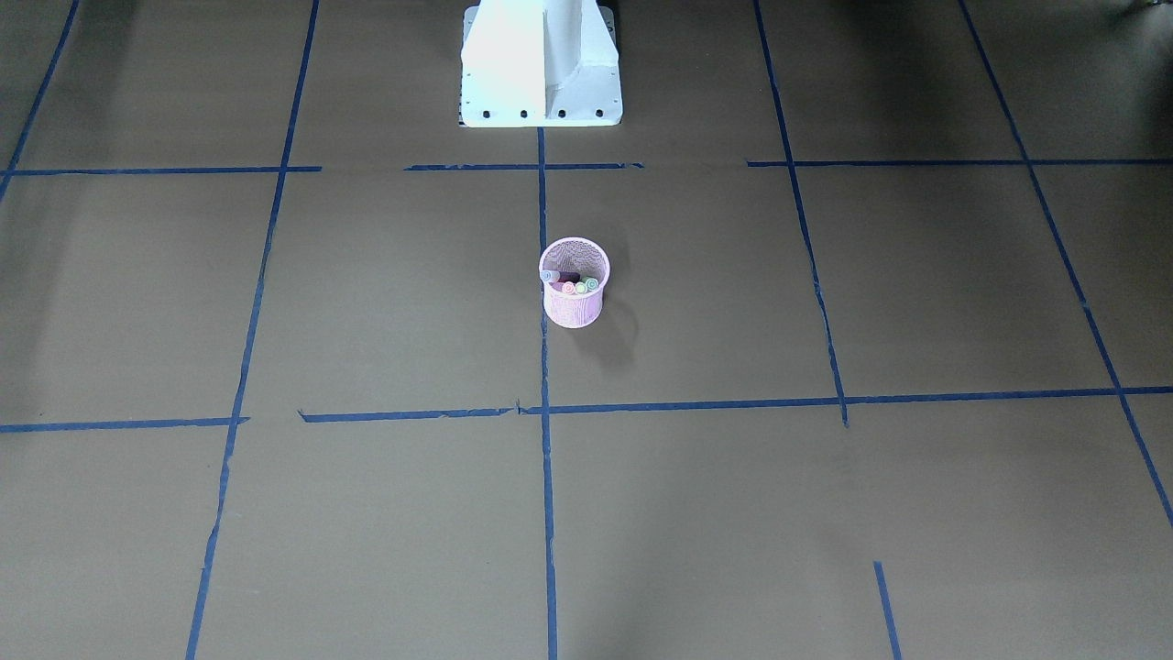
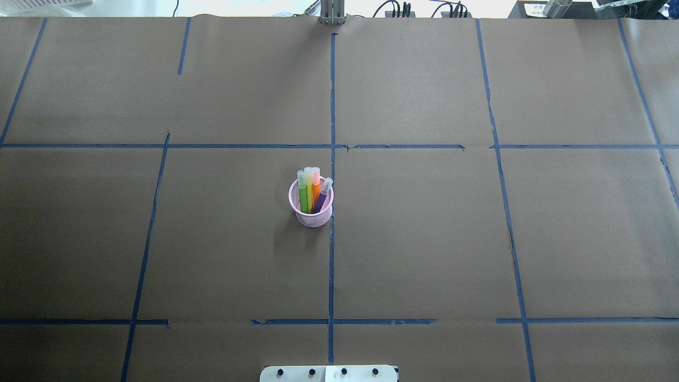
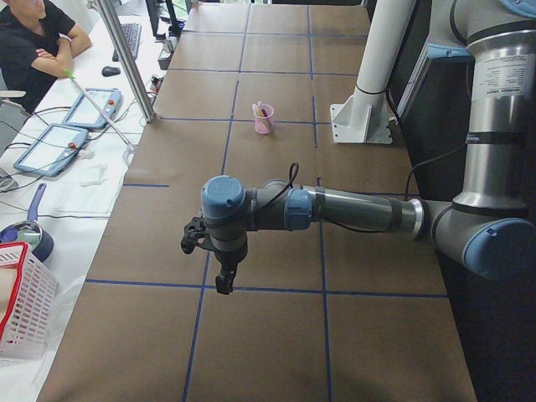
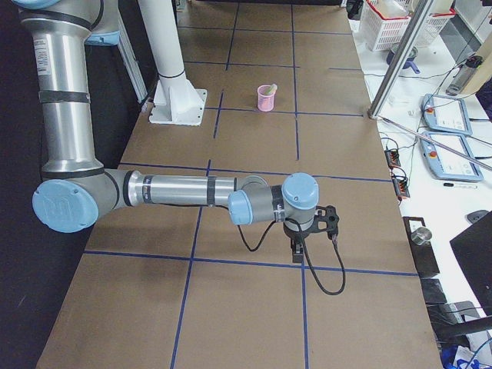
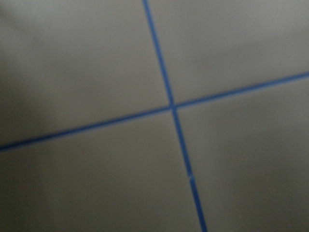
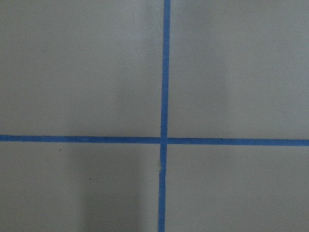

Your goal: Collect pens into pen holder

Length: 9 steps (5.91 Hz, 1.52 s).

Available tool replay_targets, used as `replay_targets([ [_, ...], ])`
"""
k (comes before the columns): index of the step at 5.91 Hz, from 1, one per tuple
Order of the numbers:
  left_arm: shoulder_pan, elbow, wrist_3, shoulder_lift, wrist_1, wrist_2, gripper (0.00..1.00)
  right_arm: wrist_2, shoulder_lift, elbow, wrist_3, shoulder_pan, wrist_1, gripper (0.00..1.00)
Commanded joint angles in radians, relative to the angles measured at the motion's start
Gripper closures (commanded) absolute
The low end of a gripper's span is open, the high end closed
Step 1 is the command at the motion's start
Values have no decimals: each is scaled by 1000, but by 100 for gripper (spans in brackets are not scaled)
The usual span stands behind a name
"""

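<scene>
The left hand (image 3: 222,283) hangs over the worktop (image 2: 424,239) near its left end, and the right hand (image 4: 297,247) near its right end. I cannot tell whether either is open or closed. Well apart from both, mid-worktop and slightly nearer the left arm, the cup (image 2: 314,218) holds four pens (image 2: 310,193), near upright, caps up and tipped toward the far edge. Collecting looks finished.

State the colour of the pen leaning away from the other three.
Purple: that pen shows best in the overhead exterior view.
</scene>
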Motion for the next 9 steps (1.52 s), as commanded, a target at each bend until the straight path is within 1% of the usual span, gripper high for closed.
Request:
replay_targets([
  [1, -8, 25, 1, 48, -5, -5, 0, -12, -23, -12, -216, 58, -120, 0],
  [2, -5, 40, -5, 40, -2, 1, 0, -15, -67, -8, -244, 57, -126, 0],
  [3, -5, 28, -85, 43, -5, -3, 0, -19, -92, 2, -246, 50, -124, 0],
  [4, -4, 18, -101, 25, 10, -25, 0, -20, -91, 0, -249, 27, -124, 0],
  [5, 1, -25, -94, 32, 20, -43, 0, -20, -92, -3, -289, 14, -124, 0],
  [6, 16, -9, -50, 32, 14, -36, 0, -9, -103, -1, -335, 14, -126, 0],
  [7, 16, -16, 31, 38, 20, -37, 0, -4, -95, 0, -335, 14, -124, 0],
  [8, 21, 5, 28, 43, 20, -36, 0, -1, -95, 2, -334, 14, -126, 0],
  [9, 24, 17, 32, 54, 18, -46, 0, 26, -94, 3, -334, 14, -126, 0],
])
